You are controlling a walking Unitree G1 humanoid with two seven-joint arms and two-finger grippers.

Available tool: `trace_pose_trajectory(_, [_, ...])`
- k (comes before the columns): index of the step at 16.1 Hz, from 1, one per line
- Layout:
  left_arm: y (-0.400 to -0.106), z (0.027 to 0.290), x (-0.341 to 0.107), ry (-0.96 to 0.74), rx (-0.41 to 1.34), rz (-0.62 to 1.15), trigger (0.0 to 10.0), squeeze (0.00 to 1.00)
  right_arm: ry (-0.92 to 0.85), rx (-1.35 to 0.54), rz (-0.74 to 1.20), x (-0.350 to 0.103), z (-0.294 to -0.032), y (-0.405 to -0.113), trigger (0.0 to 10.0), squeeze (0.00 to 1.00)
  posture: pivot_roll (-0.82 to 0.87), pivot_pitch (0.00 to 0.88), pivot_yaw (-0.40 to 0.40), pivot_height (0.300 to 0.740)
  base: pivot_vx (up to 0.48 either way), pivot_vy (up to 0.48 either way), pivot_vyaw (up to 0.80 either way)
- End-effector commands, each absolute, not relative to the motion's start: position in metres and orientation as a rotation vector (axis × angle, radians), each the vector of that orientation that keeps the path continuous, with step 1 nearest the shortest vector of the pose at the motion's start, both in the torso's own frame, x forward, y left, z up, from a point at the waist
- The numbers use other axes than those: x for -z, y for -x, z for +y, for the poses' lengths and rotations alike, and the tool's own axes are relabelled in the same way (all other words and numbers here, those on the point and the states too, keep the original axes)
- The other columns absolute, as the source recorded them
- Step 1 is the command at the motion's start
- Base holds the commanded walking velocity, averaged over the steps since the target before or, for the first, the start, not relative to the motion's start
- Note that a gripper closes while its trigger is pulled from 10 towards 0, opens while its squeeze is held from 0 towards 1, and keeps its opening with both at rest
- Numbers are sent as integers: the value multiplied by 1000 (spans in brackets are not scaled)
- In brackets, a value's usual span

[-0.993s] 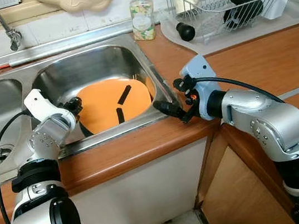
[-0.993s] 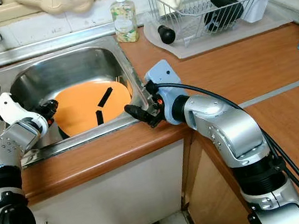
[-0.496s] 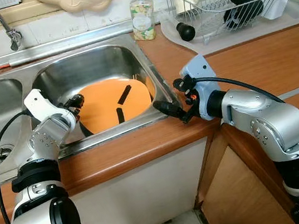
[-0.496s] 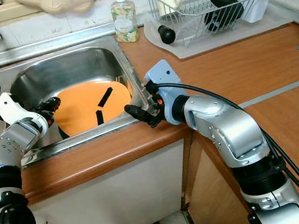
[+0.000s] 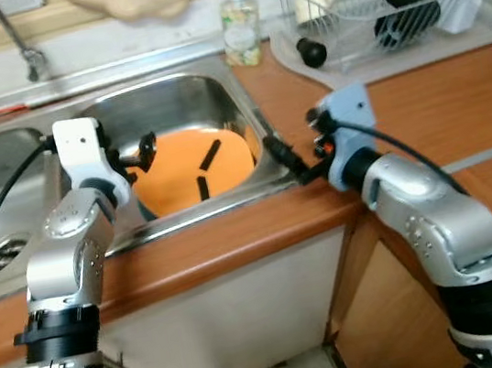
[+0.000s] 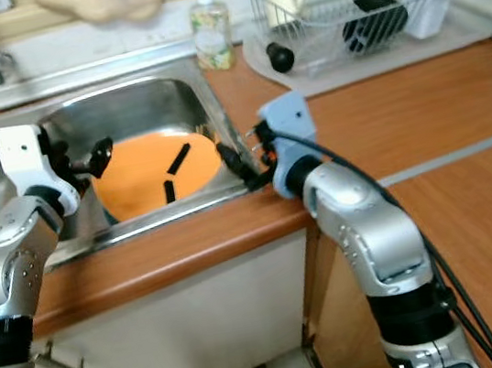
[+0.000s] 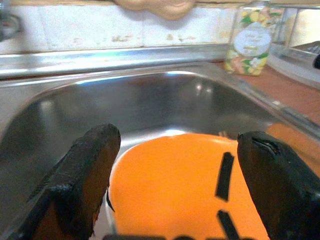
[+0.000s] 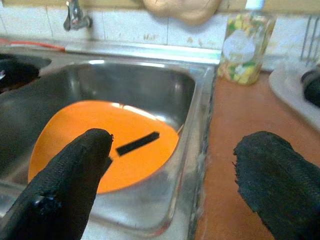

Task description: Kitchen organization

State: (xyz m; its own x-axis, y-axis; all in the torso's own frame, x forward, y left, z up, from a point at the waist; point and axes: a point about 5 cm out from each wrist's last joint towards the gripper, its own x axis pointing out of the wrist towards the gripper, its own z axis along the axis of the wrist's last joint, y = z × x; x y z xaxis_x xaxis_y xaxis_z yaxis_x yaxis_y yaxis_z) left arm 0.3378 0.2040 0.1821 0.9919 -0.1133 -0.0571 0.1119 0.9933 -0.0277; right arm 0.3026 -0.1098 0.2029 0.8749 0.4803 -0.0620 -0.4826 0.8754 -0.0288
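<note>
The plate (image 5: 190, 166) under my black fingers (image 7: 82, 175) is bright orange, crossed by two black strips. My sink (image 5: 169, 103) is steel-grey; the counter (image 5: 455, 97) at three o'clock is reddish-brown.

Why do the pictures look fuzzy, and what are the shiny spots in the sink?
Both eye views look smeared, likely from camera motion. In the left wrist view the steel sink basin shows bright glare streaks, the black fingers are soft-edged, and the round orange plate is mildly blurred. The right wrist view is softer.
</note>
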Motion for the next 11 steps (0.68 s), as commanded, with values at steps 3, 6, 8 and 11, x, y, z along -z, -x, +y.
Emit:
trace_pose_trajectory(3, [-326,202,-192,-41,117,-15,10000,0,61,-463,-22,-210,-107,-300,10000,1000,-30,0,98,740,0,0,800])
trace_pose_trajectory(6, [-314,189,-184,-23,103,-74,10000,0,123,-382,-84,-203,-106,-296,10000,1000,-25,0,88,740,0,0,800])
trace_pose_trajectory(8, [-297,180,-158,-32,111,-9,10000,0,103,-351,-13,-177,-111,-287,10000,1000,-24,0,89,740,0,0,800])
trace_pose_trajectory(11, [-277,167,-139,-96,158,18,10000,0,48,-272,54,-153,-125,-278,10000,1000,-26,0,94,740,0,0,800])
